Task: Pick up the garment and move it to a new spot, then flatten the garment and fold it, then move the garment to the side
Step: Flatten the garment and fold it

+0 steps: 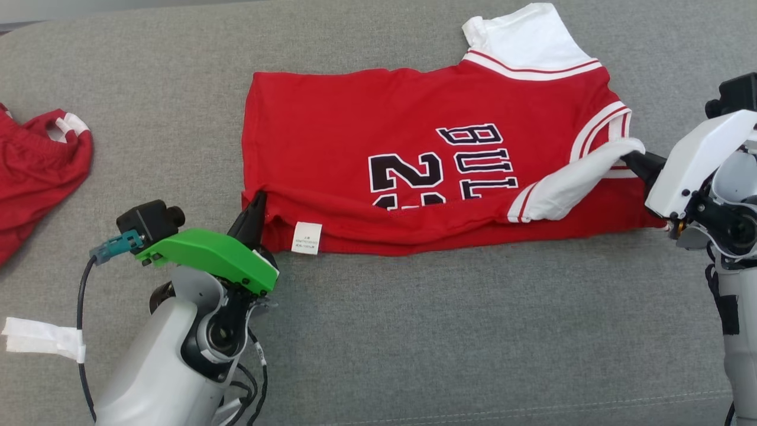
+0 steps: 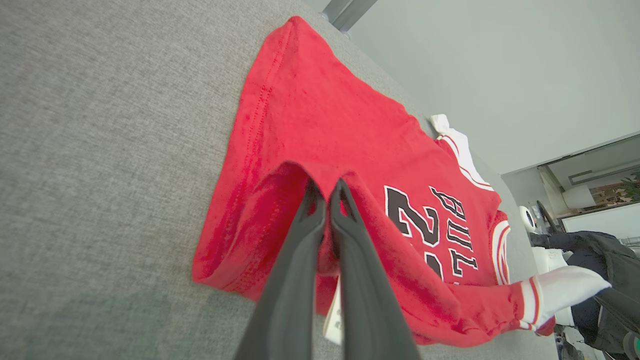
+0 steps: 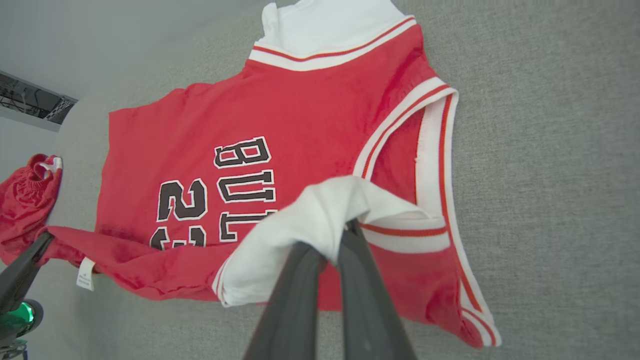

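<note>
Red Bulls jersey point(image 1: 414, 118) lies spread on the grey sofa cushion point(image 1: 414, 343), well to the right of the crumpled red shorts point(image 1: 35, 165); the move and the flattening look done. Left tool point(image 1: 257, 201) is pinched shut on the hem corner nearest the shorts, and right tool point(image 1: 630, 158) is pinched shut on the white sleeve point(image 1: 579, 177) at the end farthest from the shorts. Near long edge is already turned over the numerals point(image 1: 408, 177), so I judge this mid-fold, with the fold to finish and the shift aside still to do.

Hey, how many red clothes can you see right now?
2. The red jersey is in the middle; a crumpled red garment is far left, partly cut off; more could be out of view.
</note>
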### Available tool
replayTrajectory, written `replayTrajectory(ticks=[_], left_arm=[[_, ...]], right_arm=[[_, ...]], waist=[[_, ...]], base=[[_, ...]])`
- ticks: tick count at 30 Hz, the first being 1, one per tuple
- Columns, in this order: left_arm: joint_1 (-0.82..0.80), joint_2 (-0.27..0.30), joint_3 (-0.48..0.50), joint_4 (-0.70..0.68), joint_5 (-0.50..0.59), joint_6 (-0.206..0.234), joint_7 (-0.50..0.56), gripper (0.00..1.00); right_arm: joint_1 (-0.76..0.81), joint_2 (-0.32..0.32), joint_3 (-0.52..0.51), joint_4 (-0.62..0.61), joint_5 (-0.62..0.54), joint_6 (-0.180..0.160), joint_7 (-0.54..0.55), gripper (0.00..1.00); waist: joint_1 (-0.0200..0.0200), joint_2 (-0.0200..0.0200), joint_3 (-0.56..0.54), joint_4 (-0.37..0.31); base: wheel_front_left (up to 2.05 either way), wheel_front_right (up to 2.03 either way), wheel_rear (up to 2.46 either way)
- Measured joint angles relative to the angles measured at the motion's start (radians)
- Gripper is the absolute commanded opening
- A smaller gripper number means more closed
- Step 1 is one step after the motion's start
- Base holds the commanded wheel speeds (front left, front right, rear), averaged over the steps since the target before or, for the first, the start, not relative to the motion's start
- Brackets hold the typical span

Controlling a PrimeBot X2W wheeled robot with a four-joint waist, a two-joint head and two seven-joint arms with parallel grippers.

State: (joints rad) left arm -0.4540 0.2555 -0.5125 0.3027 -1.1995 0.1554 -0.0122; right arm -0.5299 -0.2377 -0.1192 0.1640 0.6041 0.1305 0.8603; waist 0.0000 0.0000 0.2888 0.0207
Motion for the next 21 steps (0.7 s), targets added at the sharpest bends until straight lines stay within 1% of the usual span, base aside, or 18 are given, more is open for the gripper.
replayTrajectory(ticks=[6, 7, 8, 9, 12, 17, 21], left_arm=[[-0.044, -0.027, 0.004, 0.066, 0.008, 0.005, -0.019, 0.00], [-0.049, -0.031, 0.004, 0.075, 0.008, 0.003, -0.021, 0.00], [-0.054, -0.035, 0.004, 0.082, 0.008, 0.000, -0.023, 0.40], [-0.059, -0.040, 0.005, 0.090, 0.008, -0.004, -0.026, 1.00], [-0.068, -0.054, 0.011, 0.104, 0.007, -0.014, -0.042, 1.00], [-0.076, -0.059, 0.032, 0.127, 0.008, -0.021, -0.086, 1.00], [-0.075, -0.047, 0.031, 0.141, 0.031, -0.023, -0.129, 1.00]], right_arm=[[-0.068, 0.001, 0.016, 0.080, -0.001, 0.000, -0.085, 0.00], [-0.077, 0.003, 0.016, 0.090, -0.001, 0.000, -0.107, 0.34], [-0.085, 0.006, 0.014, 0.097, 0.002, 0.000, -0.124, 1.00], [-0.096, 0.012, 0.010, 0.104, 0.011, 0.000, -0.147, 1.00], [-0.122, 0.027, -0.003, 0.126, 0.031, 0.000, -0.205, 1.00], [-0.145, 0.017, 0.021, 0.143, 0.052, 0.000, -0.316, 1.00], [-0.147, -0.014, 0.054, 0.143, 0.055, 0.000, -0.387, 1.00]], waist=[[0.0000, 0.0000, 0.034, 0.013], [0.0000, 0.0000, 0.039, 0.015], [0.0000, 0.0000, 0.043, 0.016], [0.0000, 0.0000, 0.047, 0.018], [0.0000, 0.0000, 0.055, 0.025], [0.0000, 0.0000, 0.055, 0.032], [0.0000, 0.0000, 0.044, 0.034]], base=[[0.00, 0.00, 0.00], [0.00, 0.00, 0.00], [0.00, 0.00, 0.00], [0.00, 0.00, 0.00], [0.00, 0.00, 0.00], [0.00, 0.00, 0.00], [0.00, 0.00, 0.00]])
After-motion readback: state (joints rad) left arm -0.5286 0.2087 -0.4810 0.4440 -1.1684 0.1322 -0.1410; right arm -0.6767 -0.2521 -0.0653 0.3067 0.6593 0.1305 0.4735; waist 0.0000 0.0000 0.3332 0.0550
